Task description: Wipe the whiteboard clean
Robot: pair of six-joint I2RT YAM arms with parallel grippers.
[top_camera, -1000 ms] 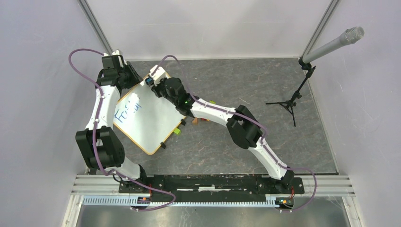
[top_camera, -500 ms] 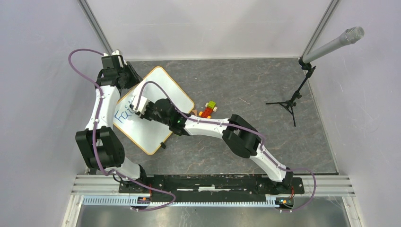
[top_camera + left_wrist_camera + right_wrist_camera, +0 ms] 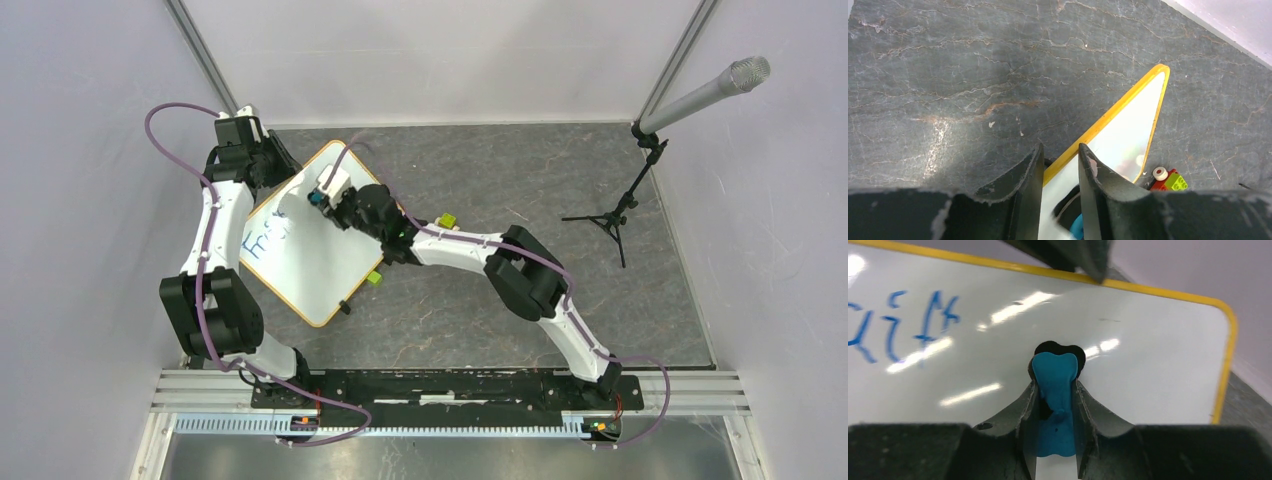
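**A:** What lies nearest the arm bases?

**B:** The whiteboard. It is held at a steep tilt over the dark, marble-veined bench, left of middle, turned like a diamond. It has rounded corners, a thin yellow-orange rim and a small black clip on its near right edge.

**A:** Any writing on it?

**B:** Blue handwriting along the left side. The rest is glossy white.

**A:** And the right jaws?

**B:** Clenched on a blue eraser, with its black pad against the board just right of the letters.

**A:** The left jaws?

**B:** Clamped across the board's far left rim, with a dark, scuffed finger on each side.

**A:** What's beyond that?

**B:** Lime and red toy blocks lie just off the board's right edge. At the far right is a grey microphone on a thin black tripod.
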